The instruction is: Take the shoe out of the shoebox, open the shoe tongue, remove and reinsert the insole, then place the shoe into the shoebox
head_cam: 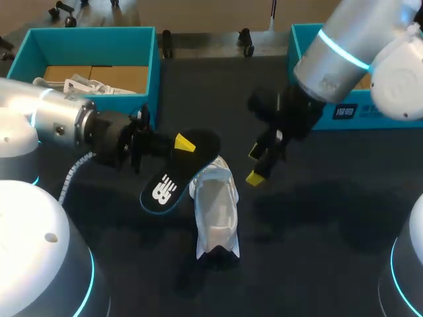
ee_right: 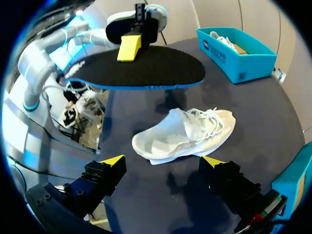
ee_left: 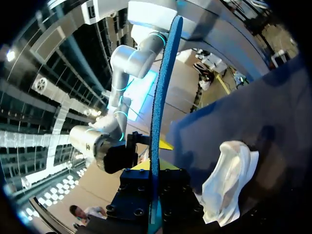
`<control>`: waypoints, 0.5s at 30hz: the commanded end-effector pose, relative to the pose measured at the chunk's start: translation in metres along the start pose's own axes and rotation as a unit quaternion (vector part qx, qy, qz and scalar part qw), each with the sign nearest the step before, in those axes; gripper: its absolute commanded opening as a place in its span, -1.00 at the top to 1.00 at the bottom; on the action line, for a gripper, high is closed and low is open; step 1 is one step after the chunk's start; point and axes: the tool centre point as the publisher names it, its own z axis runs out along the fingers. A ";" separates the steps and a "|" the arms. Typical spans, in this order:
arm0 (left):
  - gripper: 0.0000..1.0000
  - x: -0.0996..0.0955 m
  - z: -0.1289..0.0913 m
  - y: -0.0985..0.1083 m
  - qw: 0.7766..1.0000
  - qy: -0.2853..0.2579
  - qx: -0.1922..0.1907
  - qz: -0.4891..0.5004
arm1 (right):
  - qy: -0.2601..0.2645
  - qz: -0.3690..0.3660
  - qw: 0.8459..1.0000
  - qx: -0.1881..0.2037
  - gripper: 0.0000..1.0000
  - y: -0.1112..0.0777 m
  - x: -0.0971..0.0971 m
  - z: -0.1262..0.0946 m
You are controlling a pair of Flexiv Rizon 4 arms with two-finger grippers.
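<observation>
We work over a dark table [head_cam: 330,218]. At its far left corner stands a teal shoebox [head_cam: 151,72] with a white laced shoe and brown card inside. Our left gripper [head_cam: 178,142] comes in from that side, its fingers clamped flat on the black insole [head_cam: 175,181]. The insole has a blue rim and a white logo on its upper face. In the left wrist view the insole [ee_left: 158,112] shows edge-on, running straight out from between the fingers. The right wrist view shows it [ee_right: 141,70] held in the air, clear of the white shoe [ee_right: 187,134] beneath. The shoe [head_cam: 217,211] rests on the table, outside both boxes, laces loose and mouth wide. Just right of it our right gripper [head_cam: 256,164] hangs above the table, jaws spread and holding nothing. Behind that arm sits a second teal box [head_cam: 304,39].
</observation>
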 end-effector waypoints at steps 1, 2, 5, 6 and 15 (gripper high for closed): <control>1.00 0.008 -0.001 -0.001 0.997 -0.006 0.021 -0.079 | -0.069 -0.046 0.997 0.004 -1.00 -0.017 0.016 0.033; 1.00 0.009 -0.002 -0.005 0.994 -0.003 0.033 -0.100 | -0.063 -0.057 0.996 0.003 -1.00 -0.022 0.015 0.039; 1.00 0.010 -0.007 -0.016 0.992 0.000 0.046 -0.114 | -0.063 -0.057 0.996 0.003 -1.00 -0.022 0.015 0.039; 1.00 0.010 -0.007 -0.016 0.992 0.000 0.046 -0.114 | -0.063 -0.057 0.996 0.003 -1.00 -0.022 0.015 0.039; 1.00 0.010 -0.007 -0.016 0.992 0.000 0.046 -0.114 | -0.063 -0.057 0.996 0.003 -1.00 -0.022 0.015 0.039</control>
